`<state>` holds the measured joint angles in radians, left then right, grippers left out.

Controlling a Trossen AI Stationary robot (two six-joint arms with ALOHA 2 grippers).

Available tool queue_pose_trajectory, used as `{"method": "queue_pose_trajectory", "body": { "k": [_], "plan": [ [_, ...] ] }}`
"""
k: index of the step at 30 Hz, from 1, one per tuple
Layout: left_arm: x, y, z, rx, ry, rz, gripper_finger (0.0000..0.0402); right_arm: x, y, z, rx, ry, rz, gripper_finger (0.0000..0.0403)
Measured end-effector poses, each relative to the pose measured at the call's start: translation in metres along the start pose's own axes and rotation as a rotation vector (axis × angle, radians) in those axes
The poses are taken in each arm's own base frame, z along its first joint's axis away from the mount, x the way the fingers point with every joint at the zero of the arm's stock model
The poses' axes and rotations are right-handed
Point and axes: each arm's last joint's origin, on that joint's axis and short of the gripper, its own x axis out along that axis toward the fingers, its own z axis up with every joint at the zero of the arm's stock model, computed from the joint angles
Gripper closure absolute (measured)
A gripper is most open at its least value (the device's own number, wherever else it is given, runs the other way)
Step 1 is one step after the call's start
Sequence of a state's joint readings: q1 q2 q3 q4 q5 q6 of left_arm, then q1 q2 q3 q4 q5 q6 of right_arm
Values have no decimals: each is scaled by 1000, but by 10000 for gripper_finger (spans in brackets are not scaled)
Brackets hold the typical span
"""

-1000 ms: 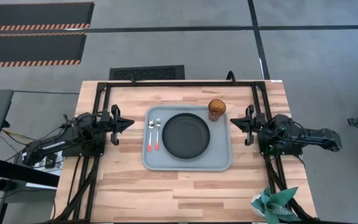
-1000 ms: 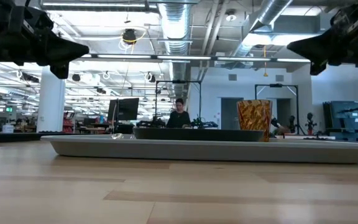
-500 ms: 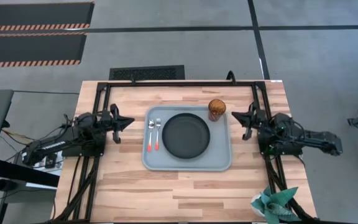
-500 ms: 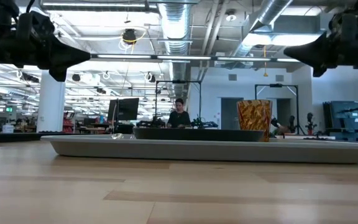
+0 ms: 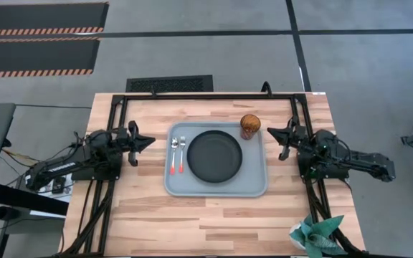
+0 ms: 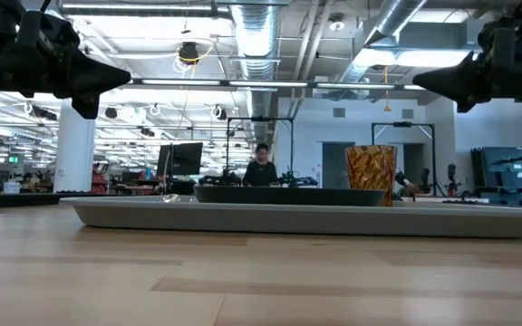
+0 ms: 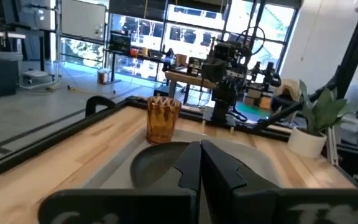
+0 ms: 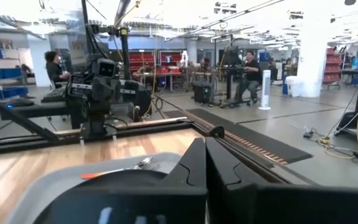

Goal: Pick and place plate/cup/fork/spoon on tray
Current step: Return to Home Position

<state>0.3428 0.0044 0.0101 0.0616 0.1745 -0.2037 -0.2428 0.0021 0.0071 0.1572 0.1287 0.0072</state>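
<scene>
So the tray (image 5: 216, 188) is sitting in the middle of the wooden table (image 5: 156, 218), and everything's already on it. The black plate (image 5: 214, 155) takes up the centre. The spoon (image 5: 173, 155) and fork (image 5: 181, 154) lie side by side just beside the plate, on the side nearer the left arm, orange handles pointing toward the front edge, spoon on the outside. The amber cup (image 5: 249, 126) stands upright in the far corner of the tray on the right arm's side, close to the plate's rim.

Neither claw is touching any of it. The left gripper (image 5: 143, 142) hangs off the tray's left edge, near it but apart, roughly level with the cutlery, and its fingers are pressed together with nothing between them; the left wrist view shows them meeting tip to tip. The right gripper (image 5: 276, 136) is just off the tray's right edge, near the cup but clear of it, fingers also pinched together and empty. From table height both sit up in the air above the tray.

There's a small green potted plant (image 5: 315, 236) at the front right corner of the table, and a person (image 6: 261, 167) at a desk in the room behind.
</scene>
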Motion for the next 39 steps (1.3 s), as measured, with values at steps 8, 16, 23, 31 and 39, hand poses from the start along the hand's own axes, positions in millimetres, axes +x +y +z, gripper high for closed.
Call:
{"method": "queue_pose_trajectory", "body": {
  "k": [8, 16, 23, 31, 39],
  "plan": [
    [0, 1, 0, 10, -3, 41, 401, 0, 0, -2, -8, 19, -3, 390],
    [0, 2, -1, -30, -3, 57, 402, 0, -1, -3, 34, 23, -34, 387],
    [0, 2, -1, -23, -2, 57, 402, 0, -2, -10, 134, 97, -44, 384],
    [0, 2, -2, -28, -2, 57, 402, 0, -2, -12, 131, 120, -45, 369],
    [0, 2, -2, -28, -1, 57, 402, 0, -2, -12, 131, 124, -45, 369]
  ]
}}
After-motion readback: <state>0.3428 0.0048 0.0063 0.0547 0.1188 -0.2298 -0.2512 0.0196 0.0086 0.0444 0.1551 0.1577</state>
